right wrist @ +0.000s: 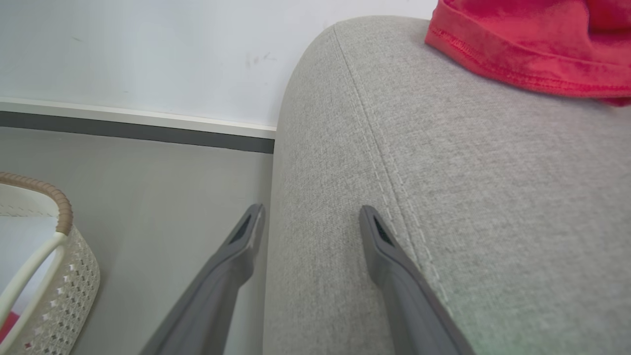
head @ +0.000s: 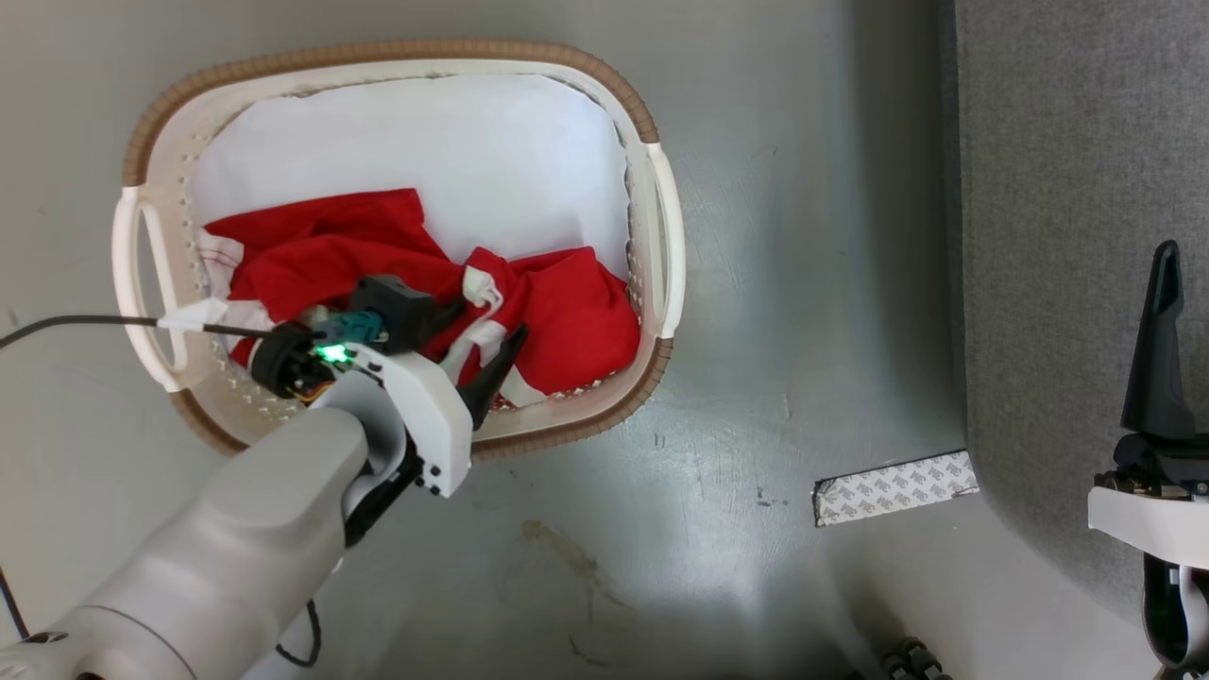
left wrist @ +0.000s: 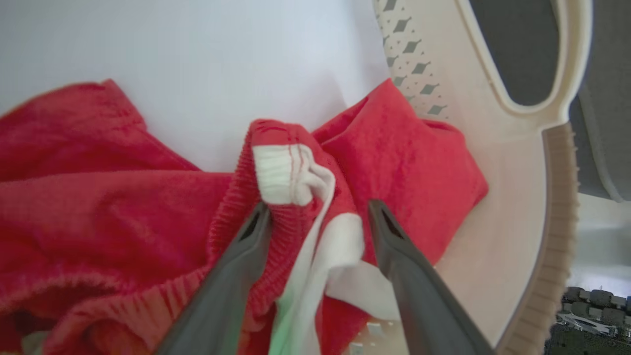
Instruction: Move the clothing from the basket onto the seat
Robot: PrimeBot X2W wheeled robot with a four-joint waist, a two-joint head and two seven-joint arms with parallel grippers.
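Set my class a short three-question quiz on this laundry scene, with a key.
1. True or false: the left hand is shut on the clothing in the basket.
2. The right hand is: A) inside the basket; B) open, at the seat's rounded edge; C) holding tape.
3. What already lies on the seat in the right wrist view?
Key: 1 false, it is open astride a white-trimmed fold; 2 B; 3 a red garment.

basket (head: 378, 52) far half bare | floor (head: 784, 283) to seat (head: 1067, 189) open
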